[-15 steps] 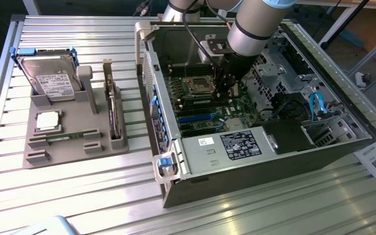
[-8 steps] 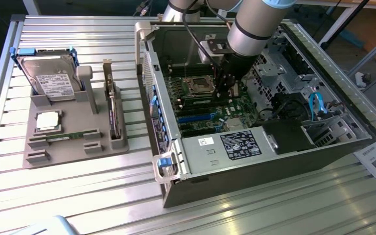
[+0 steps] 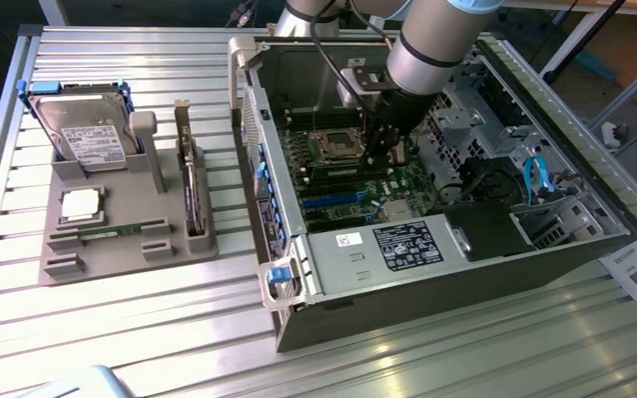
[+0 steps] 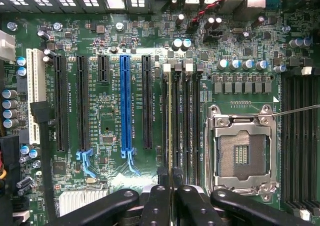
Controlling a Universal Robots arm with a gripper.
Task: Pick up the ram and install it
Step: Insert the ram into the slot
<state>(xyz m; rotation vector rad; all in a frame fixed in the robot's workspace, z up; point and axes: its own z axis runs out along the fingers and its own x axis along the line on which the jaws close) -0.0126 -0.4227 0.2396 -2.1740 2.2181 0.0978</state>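
Note:
My gripper (image 3: pixel 383 156) reaches down into the open computer case (image 3: pixel 540 249), just beside the processor socket (image 3: pixel 338 147). In the wrist view its two dark fingertips (image 4: pixel 161 178) stand almost together over the row of memory slots (image 4: pixel 192 126). Between them runs a thin yellow-green edge, the ram (image 4: pixel 170 121), seen edge-on and lined up along the slot farthest from the processor socket (image 4: pixel 242 151). My gripper (image 4: pixel 169 180) is shut on it. Whether the ram is seated in the slot or just above it, I cannot tell.
A grey fixture (image 3: pixel 130 249) at the exterior view's left holds a hard drive (image 3: pixel 84 133), a square silver chip (image 3: pixel 80 204), an upright expansion card (image 3: pixel 192 195) and a narrow green strip (image 3: pixel 110 232). A blue slot (image 4: pixel 125 101) and black slots flank the memory slots. Case walls close in around the arm.

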